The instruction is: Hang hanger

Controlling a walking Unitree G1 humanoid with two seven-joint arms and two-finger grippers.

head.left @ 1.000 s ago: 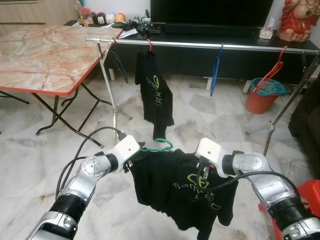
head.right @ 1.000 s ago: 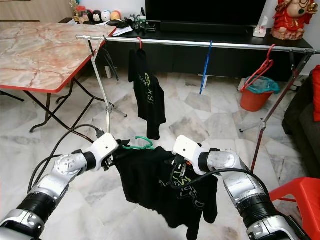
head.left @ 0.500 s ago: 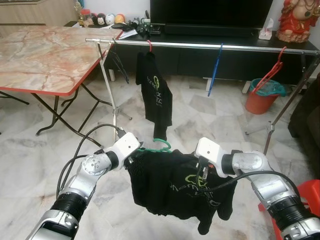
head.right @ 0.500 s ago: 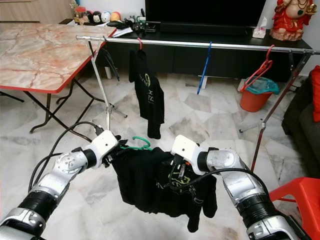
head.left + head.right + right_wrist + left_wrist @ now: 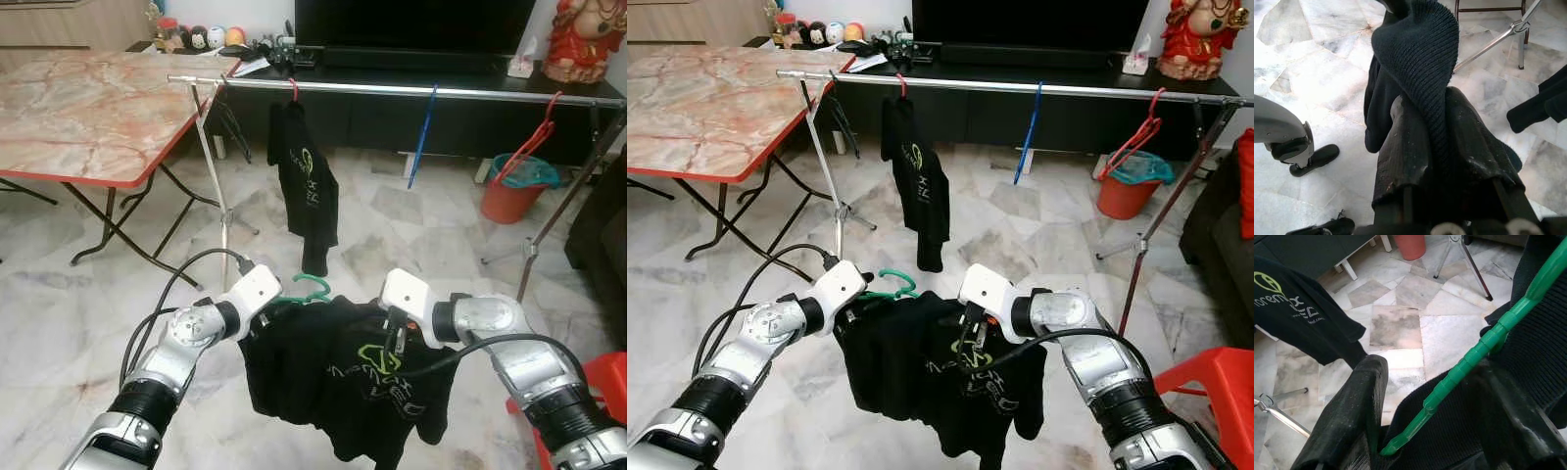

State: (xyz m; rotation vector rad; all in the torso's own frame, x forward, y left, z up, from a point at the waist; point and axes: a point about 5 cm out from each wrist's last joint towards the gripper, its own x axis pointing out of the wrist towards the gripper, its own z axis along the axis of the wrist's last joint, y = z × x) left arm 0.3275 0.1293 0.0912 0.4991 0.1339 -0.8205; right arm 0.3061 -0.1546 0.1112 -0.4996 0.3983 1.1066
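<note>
Hanger: the green hanger (image 5: 312,287) is sitting low between the two arms, well short of the rail, its hook poking up at 12 o'clock above the collar of the black T-shirt (image 5: 343,377) draped on it.
Left gripper: the left gripper (image 5: 1425,431) is open around the hanger's green arm and the cloth over it, at the shirt's 9 o'clock shoulder.
Right gripper: the right gripper (image 5: 1432,147) is pinching a fold of the shirt's knit at the 3 o'clock shoulder.
Handling: the plastic hanger is likely light and stiff; the shirt is soft, sagging and probably swinging, so the hold is best kept on the hanger's shoulders, leaving the hook free.
Rail: the clothes rail (image 5: 470,91) is running across at 12 o'clock, well apart from the hanger.
Already hanging: a second black shirt (image 5: 307,186) is hanging at 11 o'clock, a blue hanger (image 5: 422,137) at 1 o'clock, red hangers (image 5: 529,142) at 2 o'clock.
In the way: the gap between the hung shirt and the blue hanger looks like the freest spot.
Around: a marble-top table (image 5: 88,108) is standing at 10 o'clock, a red bucket (image 5: 511,191) at 2 o'clock.
</note>
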